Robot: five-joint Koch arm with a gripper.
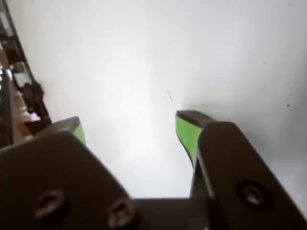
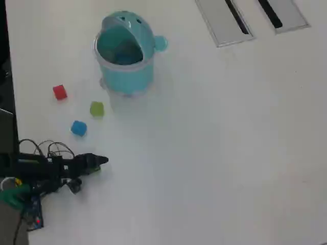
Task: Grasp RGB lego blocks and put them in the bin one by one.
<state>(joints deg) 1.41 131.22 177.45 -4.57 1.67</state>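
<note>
**White table, three blocks waiting, arm tucked low**

White table (image 2: 214,153) fills the room's view, with two grey slotted panels (image 2: 250,18) at its far edge. By the overhead view the bin (image 2: 125,51) stands upright, mouth towards the blocks: red (image 2: 60,92), yellow-green (image 2: 96,108) and blue (image 2: 78,128) lie apart in a loose cluster just beside it. The hand (image 1: 129,132) is open and empty over bare table, near the blue block. Nothing seems to block a reach.
</note>
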